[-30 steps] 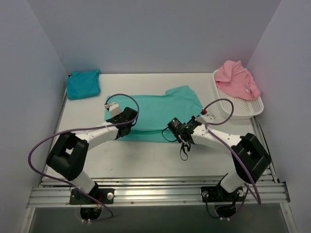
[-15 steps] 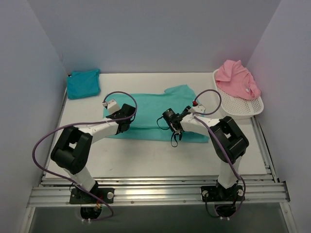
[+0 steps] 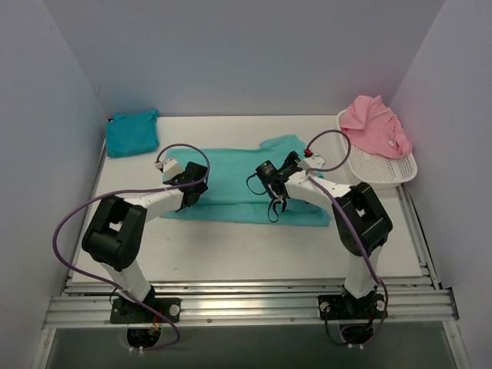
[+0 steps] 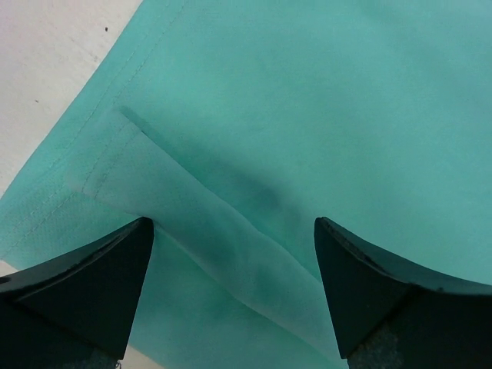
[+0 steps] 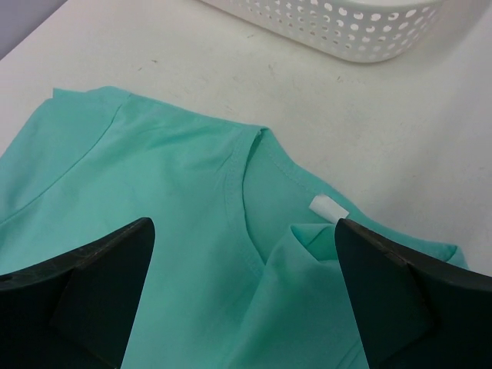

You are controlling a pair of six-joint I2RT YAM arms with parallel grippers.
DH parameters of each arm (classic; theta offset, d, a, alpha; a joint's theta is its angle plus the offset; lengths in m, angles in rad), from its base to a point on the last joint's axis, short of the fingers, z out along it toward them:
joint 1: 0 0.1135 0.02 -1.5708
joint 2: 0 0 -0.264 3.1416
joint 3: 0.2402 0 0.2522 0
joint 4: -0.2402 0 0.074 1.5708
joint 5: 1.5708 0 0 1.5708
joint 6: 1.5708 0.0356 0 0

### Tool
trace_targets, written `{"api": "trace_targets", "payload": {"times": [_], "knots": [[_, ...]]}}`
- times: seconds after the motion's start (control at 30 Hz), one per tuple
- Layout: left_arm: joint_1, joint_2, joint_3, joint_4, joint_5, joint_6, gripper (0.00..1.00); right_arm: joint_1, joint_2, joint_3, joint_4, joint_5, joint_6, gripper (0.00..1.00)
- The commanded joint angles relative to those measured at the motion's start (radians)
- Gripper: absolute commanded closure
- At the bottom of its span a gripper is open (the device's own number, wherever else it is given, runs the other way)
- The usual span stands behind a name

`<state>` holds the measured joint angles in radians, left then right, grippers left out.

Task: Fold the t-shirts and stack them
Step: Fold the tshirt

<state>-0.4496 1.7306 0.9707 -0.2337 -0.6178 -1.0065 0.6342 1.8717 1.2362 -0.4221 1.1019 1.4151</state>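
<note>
White table w/ sea-green t-shirt; left claw & right claw both spread over it.

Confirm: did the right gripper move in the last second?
Yes. The right gripper moved toward the back wall and slightly left, farther onto the green shirt, ending roughly level with the near rim of the white basket.

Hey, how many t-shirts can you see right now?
3. A sea-green shirt lies spread in the middle, a turquoise-blue shirt sits folded at the far left, a pink shirt is heaped on the white basket at right. Others could hide beneath it.
</note>
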Motion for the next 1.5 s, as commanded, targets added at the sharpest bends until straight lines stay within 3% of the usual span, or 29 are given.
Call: {"api": "trace_targets", "payload": {"times": [0.0,0.13,0.27,0.5,0.7,0.87,1.03,1.27,1.47], "knots": [[0.015,-0.057,0.082,0.008,-0.043,0.045,0.06,-0.002,-0.078,0.034,-0.063,0.076,-0.03,0.0],[0.045,-0.072,0.146,-0.033,-0.046,0.068,0.06,0.004,-0.211,-0.001,-0.063,0.059,-0.07,0.0],[0.046,-0.094,0.114,0.014,-0.037,0.075,0.06,0.018,-0.337,-0.116,-0.052,0.033,-0.073,0.0],[0.089,0.021,0.213,-0.047,0.004,0.068,0.06,0.027,-0.525,-0.24,-0.072,0.003,-0.058,0.0],[0.003,-0.162,0.036,0.016,0.041,0.049,0.06,0.096,-0.655,-0.314,-0.081,0.009,-0.044,0.0],[-0.079,-0.247,-0.052,-0.021,0.064,-0.007,0.06,0.139,-0.668,-0.33,-0.13,0.032,0.004,0.0],[-0.149,-0.304,-0.136,-0.029,0.0,-0.063,0.06,0.16,-0.658,-0.34,-0.168,0.038,0.056,0.0],[-0.167,-0.223,-0.193,0.057,0.003,-0.096,0.06,0.174,-0.681,-0.366,-0.175,0.044,0.068,0.0],[-0.167,-0.115,-0.148,0.102,-0.023,-0.077,0.05,0.179,-0.691,-0.373,-0.195,0.05,0.082,0.0]]}}
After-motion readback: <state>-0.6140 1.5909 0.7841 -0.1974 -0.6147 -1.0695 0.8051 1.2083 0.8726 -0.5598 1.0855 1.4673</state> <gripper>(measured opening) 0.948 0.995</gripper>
